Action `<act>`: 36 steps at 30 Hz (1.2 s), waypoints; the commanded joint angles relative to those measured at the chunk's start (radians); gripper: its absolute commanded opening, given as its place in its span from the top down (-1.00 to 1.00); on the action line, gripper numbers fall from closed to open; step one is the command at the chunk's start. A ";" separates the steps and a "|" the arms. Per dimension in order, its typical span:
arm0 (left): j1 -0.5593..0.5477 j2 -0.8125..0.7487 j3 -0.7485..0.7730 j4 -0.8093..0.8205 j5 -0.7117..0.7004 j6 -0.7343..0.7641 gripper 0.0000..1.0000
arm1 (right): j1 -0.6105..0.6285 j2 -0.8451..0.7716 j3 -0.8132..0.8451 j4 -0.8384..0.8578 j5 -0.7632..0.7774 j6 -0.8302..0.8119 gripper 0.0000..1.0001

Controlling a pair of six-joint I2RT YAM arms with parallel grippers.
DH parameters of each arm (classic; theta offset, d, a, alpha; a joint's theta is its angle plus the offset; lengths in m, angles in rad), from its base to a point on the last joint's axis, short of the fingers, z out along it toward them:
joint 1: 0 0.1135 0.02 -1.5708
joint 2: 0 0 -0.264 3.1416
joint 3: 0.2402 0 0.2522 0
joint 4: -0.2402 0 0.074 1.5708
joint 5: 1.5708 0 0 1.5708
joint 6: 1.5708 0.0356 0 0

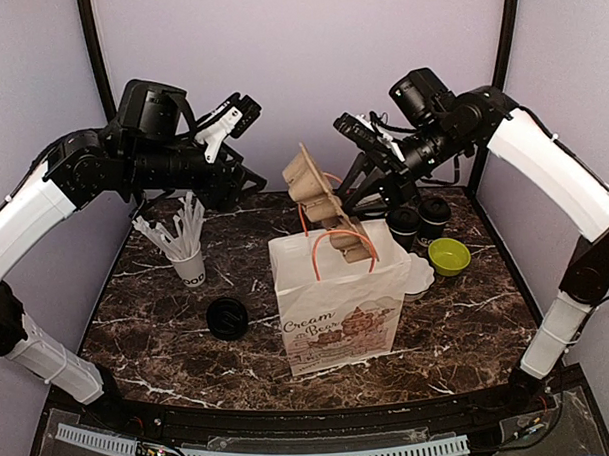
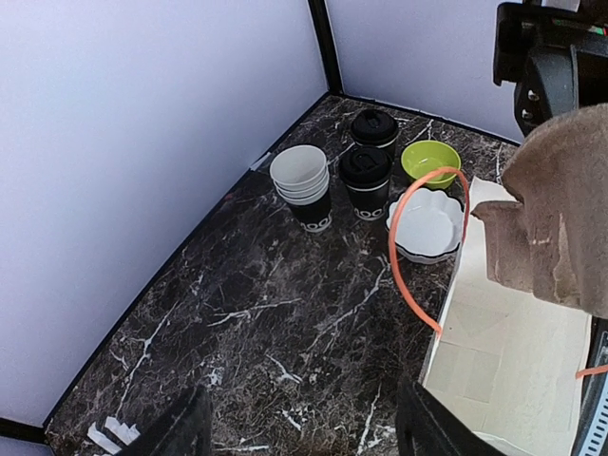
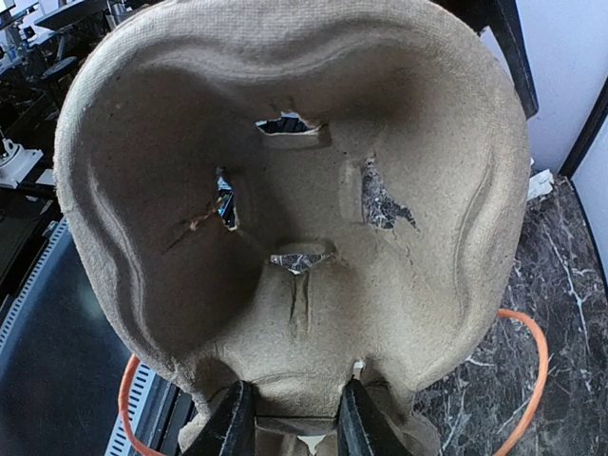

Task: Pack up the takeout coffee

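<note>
the two lidded takeout coffees (image 1: 403, 227) stand near the far right corner of the worktop (image 1: 168, 323), not yet packed. the right gripper (image 3: 290, 418) pinches a pulp cup carrier (image 1: 318, 192), tilted over the paper bag (image 1: 337, 307). the left gripper (image 2: 304, 427) hangs open and empty. next, i'd guess, the carrier needs seating level in the bag before the cups go in.

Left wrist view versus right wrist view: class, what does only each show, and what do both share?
Only the left wrist view: two lidded coffee cups, a stack of lidless cups, a green bowl, a white dish and the open paper bag. Only the right wrist view: the right gripper clamped on the middle of the pulp cup carrier. Both: the carrier, the bag's orange handle, the marble table.
</note>
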 commanded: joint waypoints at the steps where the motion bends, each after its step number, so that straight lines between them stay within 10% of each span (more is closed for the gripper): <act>1: -0.001 -0.042 -0.022 0.055 -0.039 -0.004 -0.37 | 0.016 -0.005 -0.037 0.030 0.017 -0.013 0.44; 36: 0.070 -0.066 -0.145 0.133 -0.038 0.012 -0.39 | 0.171 0.072 -0.126 -0.134 0.609 0.012 0.45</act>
